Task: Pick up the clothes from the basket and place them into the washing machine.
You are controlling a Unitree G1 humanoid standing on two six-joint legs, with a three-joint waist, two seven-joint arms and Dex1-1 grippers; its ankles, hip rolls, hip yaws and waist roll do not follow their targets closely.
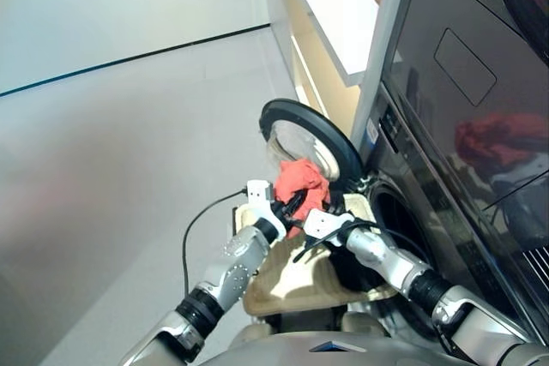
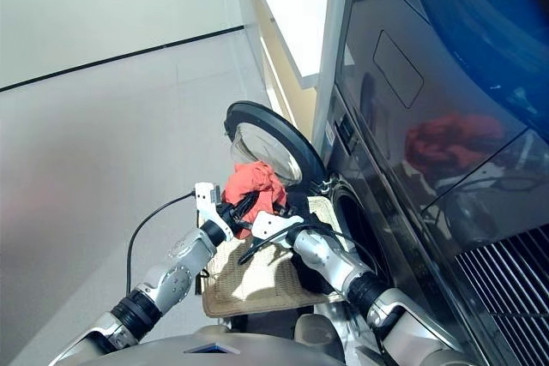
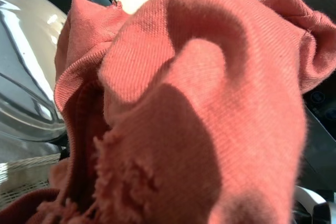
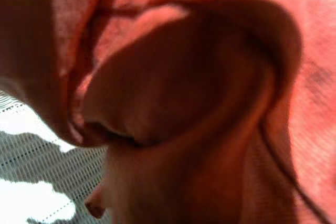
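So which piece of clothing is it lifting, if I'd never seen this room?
Find the dark washing machine with its round door swung open. Just before that door, above the wicker basket, both robot arms meet at a bunched orange-red garment. It is the only bright cloth; a dark one lies below it.

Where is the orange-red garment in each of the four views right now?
Left eye: orange-red garment mid-picture, bunched above the basket, before the open door.
Right eye: left of centre, same spot.
Left wrist: fills nearly the whole picture.
Right wrist: fills nearly the whole picture.
Shared landmark: basket weave shows in every view.
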